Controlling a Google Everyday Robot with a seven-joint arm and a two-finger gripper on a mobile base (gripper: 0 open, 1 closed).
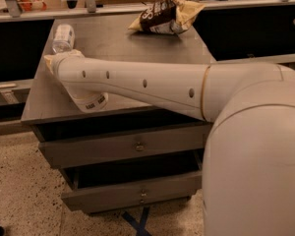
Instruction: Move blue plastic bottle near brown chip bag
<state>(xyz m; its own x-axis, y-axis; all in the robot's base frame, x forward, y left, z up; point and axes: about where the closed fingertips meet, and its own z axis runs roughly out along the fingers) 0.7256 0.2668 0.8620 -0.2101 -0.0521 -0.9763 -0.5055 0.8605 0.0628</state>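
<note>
The blue plastic bottle [63, 38] lies on its side at the far left of the dark table top [118, 43]. It is clear with a pale label. The brown chip bag [164, 16] lies at the table's far edge, right of centre, well apart from the bottle. My white arm [147, 85] reaches from the right across the front of the table, and its wrist [64, 65] sits just in front of the bottle. My gripper barely shows; a fingertip is visible by the bottle.
The table has two drawers in its front [132, 146], both pulled partly out. A rail and dark panels [19, 16] run behind the table. My white body [255, 156] fills the right foreground. The floor is speckled [24, 191].
</note>
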